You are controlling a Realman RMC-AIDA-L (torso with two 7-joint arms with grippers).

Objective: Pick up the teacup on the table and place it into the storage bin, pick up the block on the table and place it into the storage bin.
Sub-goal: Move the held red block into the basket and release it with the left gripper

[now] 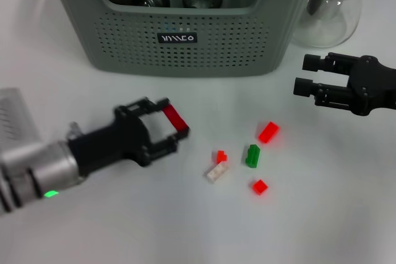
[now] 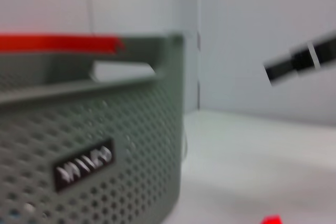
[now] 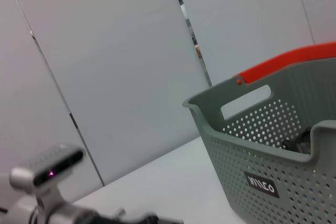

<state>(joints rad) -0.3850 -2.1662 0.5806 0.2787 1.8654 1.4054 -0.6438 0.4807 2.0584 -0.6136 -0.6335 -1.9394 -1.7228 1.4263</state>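
Here the left gripper [image 1: 176, 129] reaches in low from the robot's left, its arm lying nearly flat over the white worktop [image 1: 124, 227] and angled toward the middle, with a red block [image 1: 175, 119] pinched across its fingertips, the jaws closed down to the width of that piece. It hangs in front of the storage bin [image 1: 185, 41], short of the bin's front wall and not over the opening. The bin stands at the far side of the worktop, its black label facing the robot, and dark and clear glass vessels sit inside it; I cannot make out which of them is a teacup. A clear glass carafe [image 1: 328, 10] stands just beside the bin on the robot's right. The right gripper [image 1: 307, 73] hovers on the right, pointing inward toward the centre, its two fingers parted and holding nothing, apart from everything on the worktop. Between the two arms lie loose pieces: a red block [image 1: 268, 132], a green block [image 1: 252, 155], a small red block [image 1: 259, 186], and a white block [image 1: 217, 172] touching a little red piece [image 1: 221, 156].
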